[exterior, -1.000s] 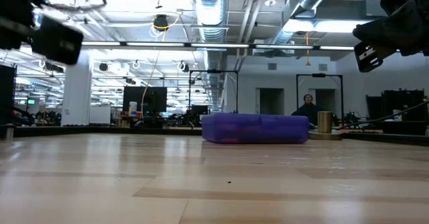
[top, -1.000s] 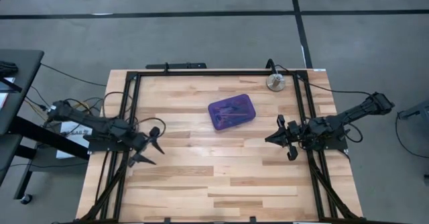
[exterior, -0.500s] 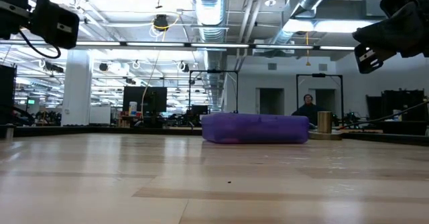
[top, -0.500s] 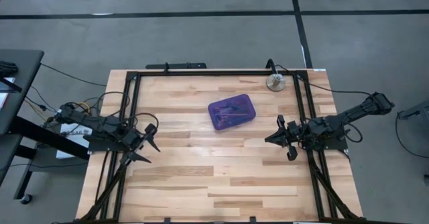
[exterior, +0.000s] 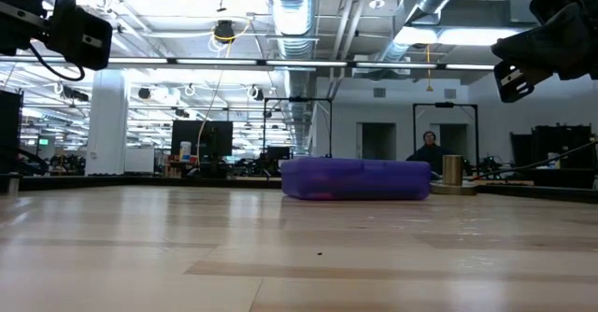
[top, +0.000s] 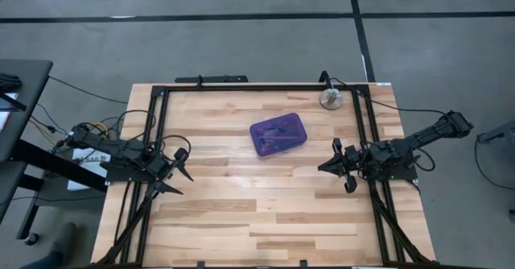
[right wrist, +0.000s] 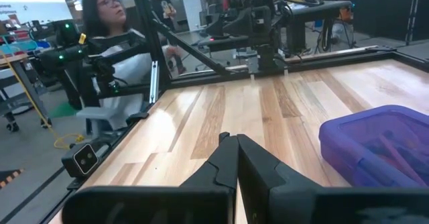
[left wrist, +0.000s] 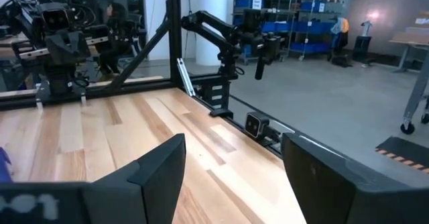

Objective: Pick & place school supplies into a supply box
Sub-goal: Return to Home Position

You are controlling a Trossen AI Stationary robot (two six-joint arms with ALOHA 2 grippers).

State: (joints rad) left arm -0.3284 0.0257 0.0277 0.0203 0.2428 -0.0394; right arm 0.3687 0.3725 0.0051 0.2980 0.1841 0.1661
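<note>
The left hand (top: pixel 179 180) has moved slightly up.

One camera looks straight down on the table (top: pixel 241 213), another level across it; both catch the supply box (top: pixel 279 134).

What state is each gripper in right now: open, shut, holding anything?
Left gripper: open, holding nothing.
Right gripper: shut, holding nothing.
</note>
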